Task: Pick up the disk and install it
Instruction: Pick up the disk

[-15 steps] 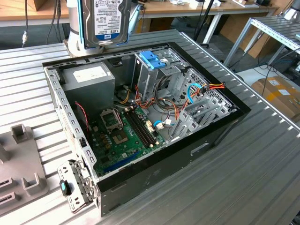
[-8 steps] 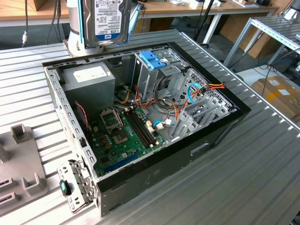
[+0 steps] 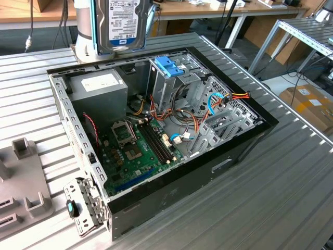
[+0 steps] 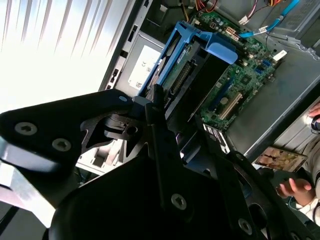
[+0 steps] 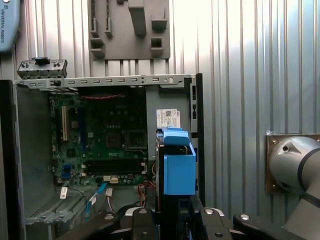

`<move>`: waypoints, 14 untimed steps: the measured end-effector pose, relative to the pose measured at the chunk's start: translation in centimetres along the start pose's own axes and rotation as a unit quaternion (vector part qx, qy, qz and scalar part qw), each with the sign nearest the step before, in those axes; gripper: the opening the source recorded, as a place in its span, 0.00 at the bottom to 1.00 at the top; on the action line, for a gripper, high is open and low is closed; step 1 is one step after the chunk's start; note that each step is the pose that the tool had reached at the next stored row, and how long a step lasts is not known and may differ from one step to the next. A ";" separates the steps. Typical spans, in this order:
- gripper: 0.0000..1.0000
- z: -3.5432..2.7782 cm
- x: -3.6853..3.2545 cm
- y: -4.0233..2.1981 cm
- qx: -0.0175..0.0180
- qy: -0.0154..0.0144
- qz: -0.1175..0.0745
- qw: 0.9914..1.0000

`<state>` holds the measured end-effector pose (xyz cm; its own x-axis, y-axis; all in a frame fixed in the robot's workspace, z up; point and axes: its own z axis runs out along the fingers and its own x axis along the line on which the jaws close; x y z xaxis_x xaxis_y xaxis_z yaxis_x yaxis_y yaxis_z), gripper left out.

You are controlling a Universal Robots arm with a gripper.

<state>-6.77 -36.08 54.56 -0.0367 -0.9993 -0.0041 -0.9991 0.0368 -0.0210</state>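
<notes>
Above the open computer case (image 3: pixel 208 174), the gripper (image 5: pixel 175 215) is clamping the disk (image 3: pixel 124 22) by its blue rails. The disk is hanging on edge, probably so a narrow end is facing down toward the case's drive cage (image 3: pixel 174 86).

— What carries everything here?
— A ribbed grey metal tabletop (image 3: pixel 270 198).
— And what sits on it?
— An open black desktop computer case (image 3: pixel 171 200) in the middle. A flat grey plastic holder block (image 3: pixel 23 185) lies beside it, at the exterior view's left.

Ribbed metal tbl (image 3: pixel 291 182), wood bench (image 3: pixel 177 10) bkgd
</notes>
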 end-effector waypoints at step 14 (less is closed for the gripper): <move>0.35 1.41 -0.44 -11.66 -0.001 0.000 0.000 1.000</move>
<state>4.93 -36.07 53.40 -0.0367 -0.9993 -0.0040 -0.9991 0.0368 -0.0196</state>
